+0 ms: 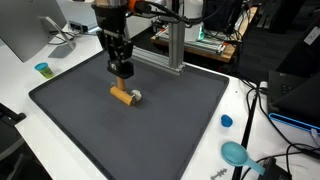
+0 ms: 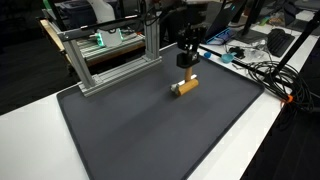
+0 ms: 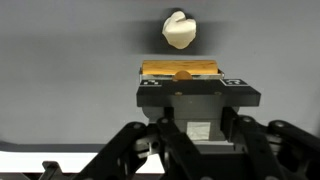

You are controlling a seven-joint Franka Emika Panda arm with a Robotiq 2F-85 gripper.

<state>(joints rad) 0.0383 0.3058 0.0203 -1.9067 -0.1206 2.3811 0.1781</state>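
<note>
Dark grey matting covers the tabletop in an exterior view, and held above it is a short tan wooden block with a small pale rounded lump just beside its end. The black Robotiq gripper hangs directly above the block; from this angle its fingers are closed on a wooden handle standing up from the block, and the gap between the fingers is too small to read. At the mat's edges sit a small blue cap, a teal scoop near the frame's lower border, and a little cup with a teal rim.

Seen from the opposite side in an exterior view, the gripper again stands over the wooden block, which is held above the far middle of the mat. The pale lump is hardly distinguishable here, showing only as a light speck at the block's end. An aluminium frame stands behind, and a tangle of cables lies off the mat.

The wrist view shows most. The gripper has its jaws drawn narrow, and only a strip of the block shows beyond the black housing; the pads' hold on the handle is hidden. The pale lump lies clear beyond, apart from the block.
</note>
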